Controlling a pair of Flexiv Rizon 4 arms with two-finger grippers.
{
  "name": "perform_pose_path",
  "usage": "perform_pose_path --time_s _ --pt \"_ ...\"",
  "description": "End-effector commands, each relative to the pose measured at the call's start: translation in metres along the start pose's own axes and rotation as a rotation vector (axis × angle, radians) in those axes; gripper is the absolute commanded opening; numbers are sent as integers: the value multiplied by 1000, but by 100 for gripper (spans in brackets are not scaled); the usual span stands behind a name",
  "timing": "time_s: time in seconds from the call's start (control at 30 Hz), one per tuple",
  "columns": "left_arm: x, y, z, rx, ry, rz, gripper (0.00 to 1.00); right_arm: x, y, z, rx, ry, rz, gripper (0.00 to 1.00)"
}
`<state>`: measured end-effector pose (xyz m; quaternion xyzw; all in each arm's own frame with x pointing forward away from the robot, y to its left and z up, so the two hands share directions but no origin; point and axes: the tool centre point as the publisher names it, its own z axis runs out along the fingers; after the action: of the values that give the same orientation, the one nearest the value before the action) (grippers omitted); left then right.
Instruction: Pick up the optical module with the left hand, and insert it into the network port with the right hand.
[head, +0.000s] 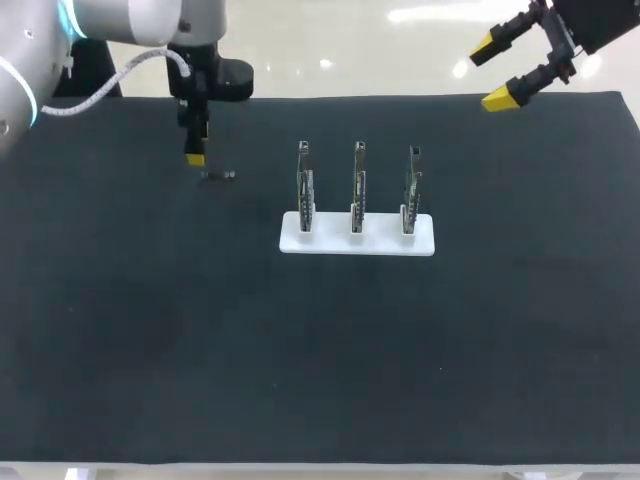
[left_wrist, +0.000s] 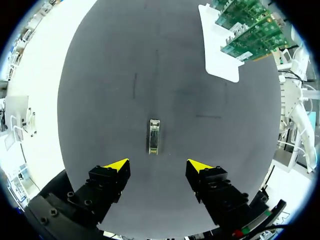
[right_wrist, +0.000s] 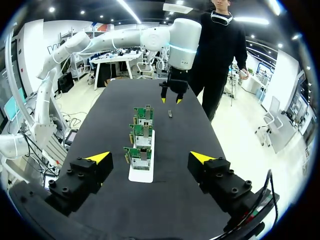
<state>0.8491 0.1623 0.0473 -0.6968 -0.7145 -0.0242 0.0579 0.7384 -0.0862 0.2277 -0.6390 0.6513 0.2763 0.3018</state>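
Note:
The optical module (head: 218, 175) is a small silvery metal bar lying flat on the black mat at the far left. My left gripper (head: 195, 155) hangs just above it, open; in its wrist view the module (left_wrist: 154, 136) lies a little ahead of the gap between the fingers of the left gripper (left_wrist: 157, 167), untouched. Three green network cards (head: 358, 187) stand upright in a white holder (head: 357, 243) mid-table. My right gripper (head: 497, 70) is raised over the far right corner, open and empty. Its wrist view shows the right gripper (right_wrist: 150, 157), the cards (right_wrist: 141, 137), the module (right_wrist: 170, 114) and my left gripper (right_wrist: 170, 99) beyond.
The black mat (head: 320, 340) covers the whole table. The white holder with its cards is the only obstacle, in the middle; the cards (left_wrist: 250, 30) sit well ahead and to the side of the left gripper.

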Motion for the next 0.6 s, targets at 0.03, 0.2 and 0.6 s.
perform_pose_path --time_s 0.03,0.2,0.6 --pt "0 12 7 72 -21 17 100 0 0 0 -1 -2 -1 100" --pt "-1 14 16 84 -53 29 100 0 0 0 -1 -2 -1 100" --pt "-8 17 30 97 -105 36 100 0 0 0 -1 -2 -1 100"
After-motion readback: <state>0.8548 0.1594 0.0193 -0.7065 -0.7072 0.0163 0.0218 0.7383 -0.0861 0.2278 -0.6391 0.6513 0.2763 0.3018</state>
